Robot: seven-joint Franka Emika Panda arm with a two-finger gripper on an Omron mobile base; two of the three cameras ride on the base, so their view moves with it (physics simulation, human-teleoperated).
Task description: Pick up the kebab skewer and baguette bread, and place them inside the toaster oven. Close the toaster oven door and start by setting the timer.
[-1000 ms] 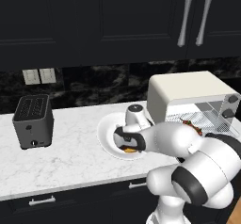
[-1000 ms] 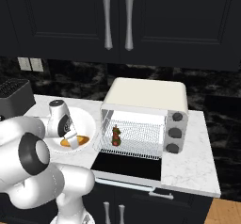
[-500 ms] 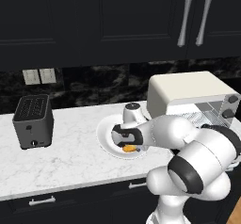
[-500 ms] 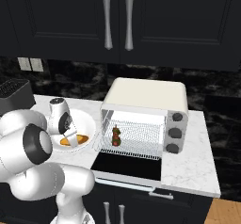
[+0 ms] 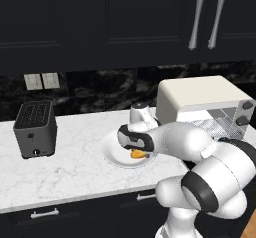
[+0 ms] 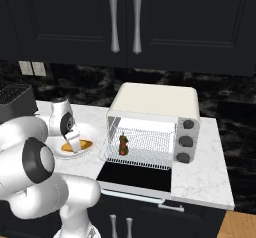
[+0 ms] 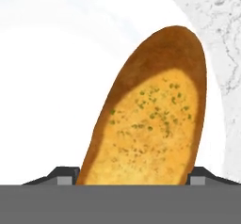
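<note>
Bread (image 7: 150, 119): golden-orange piece with green flecks and a darker brown crust, lying flat on the plate (image 5: 114, 152); in the left base view its orange end shows just under the gripper (image 5: 139, 152).
Gripper: down over the bread, a dark fingertip (image 7: 63, 175) at each side of it in the hand view; jaws stand wide, either side of the loaf; whether they press it, cannot tell.
Plate: white, round, on the counter (image 5: 75, 167) between the toaster (image 5: 34, 128) and the oven (image 6: 152, 132).
Skewer (image 6: 123, 144): dark red-brown chunks, lying flat on the wire rack inside the oven, toward its left side.
Oven: cream-white box at the right of the counter, three dark knobs (image 6: 185, 141) down its right front.
Door (image 6: 137, 177): swung down flat toward the near edge, dark glass facing up.
Toaster: dark grey, slots on top, far left of the counter, well apart from the plate.
</note>
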